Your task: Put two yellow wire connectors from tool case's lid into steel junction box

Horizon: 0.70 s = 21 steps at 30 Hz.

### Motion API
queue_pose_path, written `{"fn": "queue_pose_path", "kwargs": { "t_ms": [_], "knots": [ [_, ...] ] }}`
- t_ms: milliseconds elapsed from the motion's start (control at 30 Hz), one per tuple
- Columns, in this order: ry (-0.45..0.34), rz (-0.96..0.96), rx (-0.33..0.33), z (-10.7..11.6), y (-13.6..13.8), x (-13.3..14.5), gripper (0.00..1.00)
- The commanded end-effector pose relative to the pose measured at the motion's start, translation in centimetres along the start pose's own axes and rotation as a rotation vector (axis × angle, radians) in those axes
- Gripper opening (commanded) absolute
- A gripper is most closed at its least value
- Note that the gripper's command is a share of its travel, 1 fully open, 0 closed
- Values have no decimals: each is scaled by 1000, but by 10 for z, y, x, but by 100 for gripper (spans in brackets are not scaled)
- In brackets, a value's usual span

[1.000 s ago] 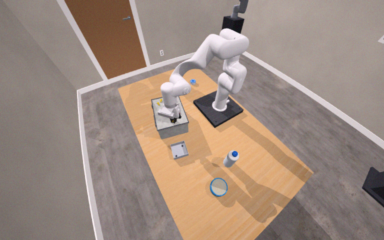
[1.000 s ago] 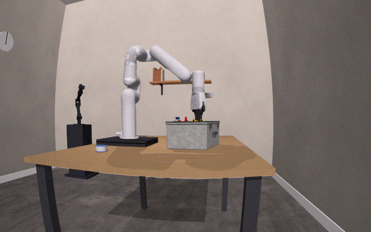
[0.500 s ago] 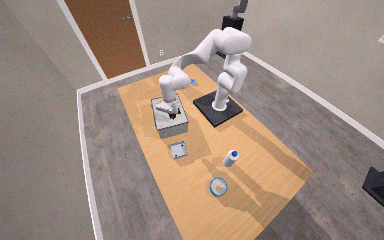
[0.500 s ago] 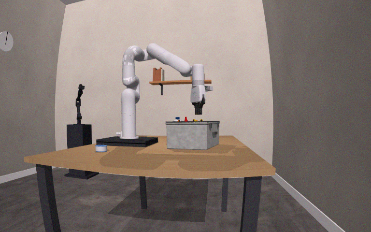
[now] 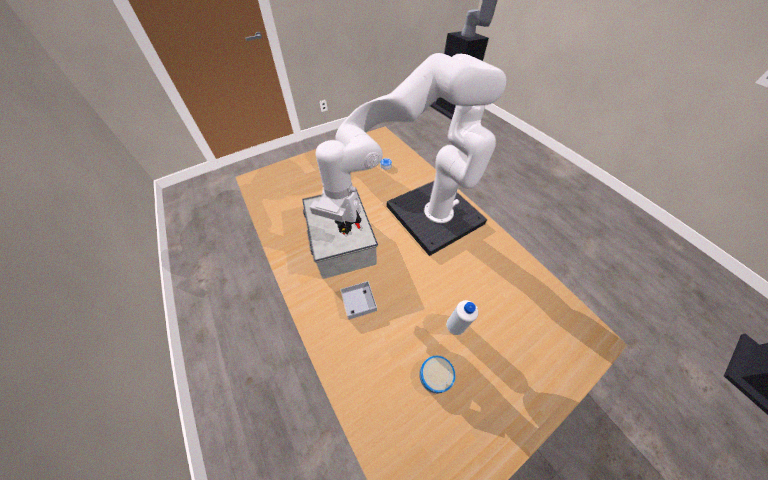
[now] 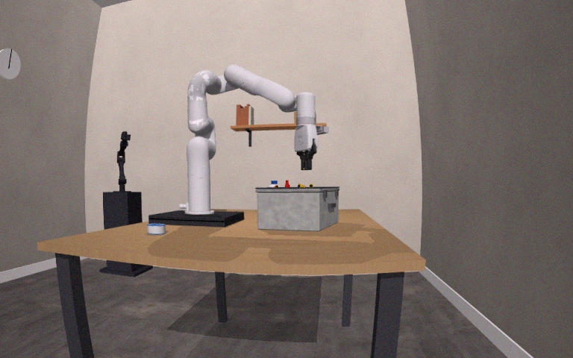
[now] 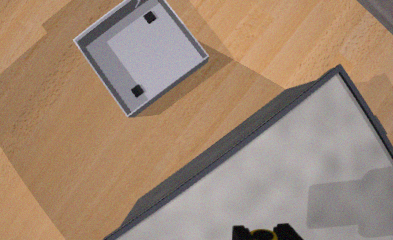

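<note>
My gripper (image 5: 345,227) (image 6: 305,167) (image 7: 262,236) is shut on a yellow wire connector (image 7: 261,232), seen between the black fingertips at the bottom edge of the wrist view. It hangs a short way above the lid of the grey tool case (image 5: 340,246) (image 6: 296,208) (image 7: 283,170). More small connectors lie on the lid, among them a yellow one (image 6: 301,185) and a red one (image 6: 286,183). The steel junction box (image 5: 358,299) (image 7: 153,50) stands open and empty on the table, in front of the case. It is hidden behind the case in the exterior view.
The arm's black base plate (image 5: 436,221) (image 6: 196,217) sits beside the case. A white bottle with a blue cap (image 5: 461,317) and a blue-rimmed bowl (image 5: 437,374) stand further along the table. A small blue dish (image 5: 386,161) (image 6: 156,228) lies near the base.
</note>
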<state>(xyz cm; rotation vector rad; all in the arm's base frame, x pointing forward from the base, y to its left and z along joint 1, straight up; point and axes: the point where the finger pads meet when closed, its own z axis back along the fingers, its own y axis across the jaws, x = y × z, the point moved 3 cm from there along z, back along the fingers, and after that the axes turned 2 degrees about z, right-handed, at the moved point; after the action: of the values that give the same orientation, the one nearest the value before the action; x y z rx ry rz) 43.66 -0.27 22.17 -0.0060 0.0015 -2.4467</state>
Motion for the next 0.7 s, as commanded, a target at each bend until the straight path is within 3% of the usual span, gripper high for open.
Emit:
{"fn": "queue_pose_path", "kwargs": {
  "t_ms": [0,300,667],
  "knots": [
    [4,0,3,2,1,-1,3],
    [4,0,3,2,-6,-11,3],
    [4,0,3,2,-45,-67,3]
  ]
}}
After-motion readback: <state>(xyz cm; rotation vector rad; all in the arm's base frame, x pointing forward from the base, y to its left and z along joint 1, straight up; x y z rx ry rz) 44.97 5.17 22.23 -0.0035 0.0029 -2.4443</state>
